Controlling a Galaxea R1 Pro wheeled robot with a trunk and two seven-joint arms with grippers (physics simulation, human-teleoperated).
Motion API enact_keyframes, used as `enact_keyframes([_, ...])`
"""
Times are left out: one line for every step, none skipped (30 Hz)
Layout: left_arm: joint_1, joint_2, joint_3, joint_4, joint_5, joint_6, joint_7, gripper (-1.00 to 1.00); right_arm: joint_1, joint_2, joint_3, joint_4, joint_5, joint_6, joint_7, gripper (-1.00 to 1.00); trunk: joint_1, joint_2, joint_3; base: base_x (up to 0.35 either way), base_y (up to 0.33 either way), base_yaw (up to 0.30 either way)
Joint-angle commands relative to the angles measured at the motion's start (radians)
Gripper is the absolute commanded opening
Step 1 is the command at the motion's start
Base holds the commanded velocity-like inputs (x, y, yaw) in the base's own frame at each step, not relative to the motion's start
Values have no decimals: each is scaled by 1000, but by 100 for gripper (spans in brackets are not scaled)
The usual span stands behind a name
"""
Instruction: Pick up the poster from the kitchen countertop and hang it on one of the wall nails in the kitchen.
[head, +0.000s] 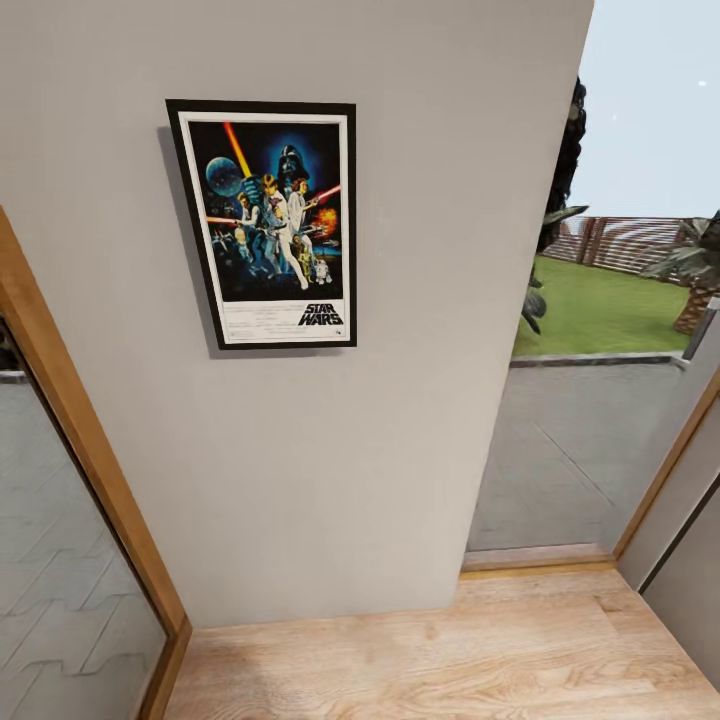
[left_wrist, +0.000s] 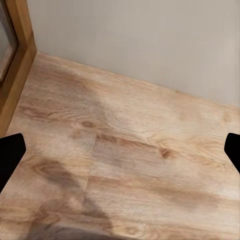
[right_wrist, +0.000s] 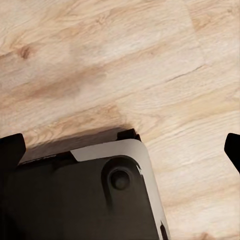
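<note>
A pale grey wall (head: 330, 400) takes up most of the head view, standing on a light wooden floor (head: 450, 660), with a wood-framed glass panel (head: 60, 520) at the left and an opening onto a paved patio and lawn (head: 600, 310) at the right. The poster (head: 267, 224) hangs flat against this wall, upright and close to level, its black frame casting a thin shadow to the left and below; the nail that carries it is hidden behind the frame. Judged from this, the hanging step looks finished and little remains beyond confirming that the poster sits steady. Both arms point down at the floor: the left end effector (left_wrist: 120, 152) has its dark fingertips (left_wrist: 10, 155) spread wide at the two edges of its wrist view with nothing between them, and the right end effector (right_wrist: 120, 150) is likewise spread and empty, above a dark and grey part of the robot's base (right_wrist: 85, 200).
</note>
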Motion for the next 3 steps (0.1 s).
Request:
enact_keyframes([-1, 0, -7, 1, 10, -3, -5, 100, -1, 0, -7, 2, 1, -4, 5, 100, 1, -2, -2, 0, 0, 0])
enact_keyframes([-1, 0, -7, 1, 10, -3, -5, 100, -1, 0, -7, 2, 1, -4, 5, 100, 1, -2, -2, 0, 0, 0])
enact_keyframes([-1, 0, -7, 1, 10, -3, -5, 100, -1, 0, -7, 2, 1, -4, 5, 100, 1, -2, -2, 0, 0, 0])
